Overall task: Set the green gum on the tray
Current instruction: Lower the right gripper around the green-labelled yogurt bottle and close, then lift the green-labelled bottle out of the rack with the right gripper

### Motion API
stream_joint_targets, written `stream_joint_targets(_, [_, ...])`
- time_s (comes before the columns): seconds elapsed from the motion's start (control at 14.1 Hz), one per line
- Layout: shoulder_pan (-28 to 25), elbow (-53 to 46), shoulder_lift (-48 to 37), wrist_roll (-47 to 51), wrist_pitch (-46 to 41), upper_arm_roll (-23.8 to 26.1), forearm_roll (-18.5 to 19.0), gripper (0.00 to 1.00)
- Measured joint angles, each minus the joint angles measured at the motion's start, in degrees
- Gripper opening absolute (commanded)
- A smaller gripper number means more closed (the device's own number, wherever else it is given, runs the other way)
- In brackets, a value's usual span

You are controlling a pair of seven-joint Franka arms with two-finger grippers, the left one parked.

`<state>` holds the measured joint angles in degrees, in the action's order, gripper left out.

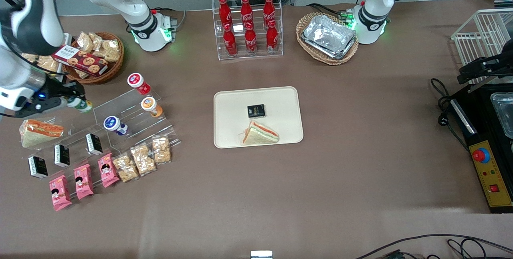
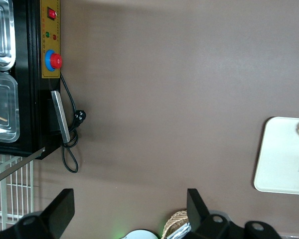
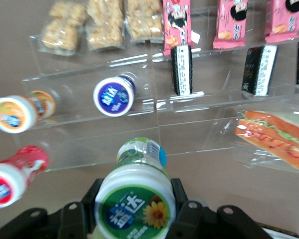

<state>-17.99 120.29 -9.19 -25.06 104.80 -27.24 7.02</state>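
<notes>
The green gum is a small bottle with a white cap and a green round label. My right gripper is shut on it, a finger on each side of the cap. In the front view the gripper holds the green gum above the clear acrylic stand, toward the working arm's end of the table. The cream-beige tray lies at the table's middle, well away sideways. It holds a wrapped sandwich and a small black box.
On the acrylic stand lie a blue-labelled bottle, an orange one and a red one, with black boxes, pink packets and snack bags. A sandwich and a wicker snack basket are close by. A cola rack stands farther from the front camera.
</notes>
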Motion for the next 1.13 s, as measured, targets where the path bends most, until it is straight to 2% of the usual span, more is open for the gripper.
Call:
stream_joint_targets(0.21, [-1.34, -12.54, 2.64, 0.15, -11.03, 0.23, -2.91, 0.42])
stream_joint_targets(0.57, [-1.75, -30.88, 10.89, 4.91, -25.92, 1.44, -10.65, 0.42])
stream_joint_targets(0.92, [-7.28, -33.16, 13.24, 25.27, -27.46, 10.15, -14.26, 0.42])
stream_joint_targets(1.13, [-12.19, -28.45, 14.07, 29.87, -23.93, 10.95, -18.46, 0.42])
